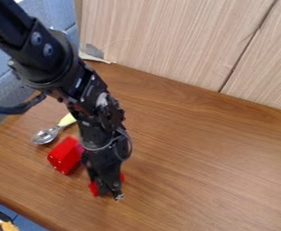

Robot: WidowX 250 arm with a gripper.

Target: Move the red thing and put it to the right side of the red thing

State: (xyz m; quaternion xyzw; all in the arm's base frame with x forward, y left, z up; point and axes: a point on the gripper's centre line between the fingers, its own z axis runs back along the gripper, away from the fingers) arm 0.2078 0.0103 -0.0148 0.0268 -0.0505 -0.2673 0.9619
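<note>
The black gripper [108, 191] hangs low over the table at the lower middle of the camera view. Parts of a small red thing [93, 188] show on both sides of it, while the rest is hidden behind the gripper. Up and to the left stands a second red thing, a block [65, 155] with small light dots, close beside the arm. Whether the gripper holds the small red thing cannot be told.
A spoon [46, 135] with a pale yellow handle lies just behind the red block, its handle end partly behind the arm. Wooden panels [179, 40] rise along the back of the brown table [208, 158]. The table's front edge runs across the lower left.
</note>
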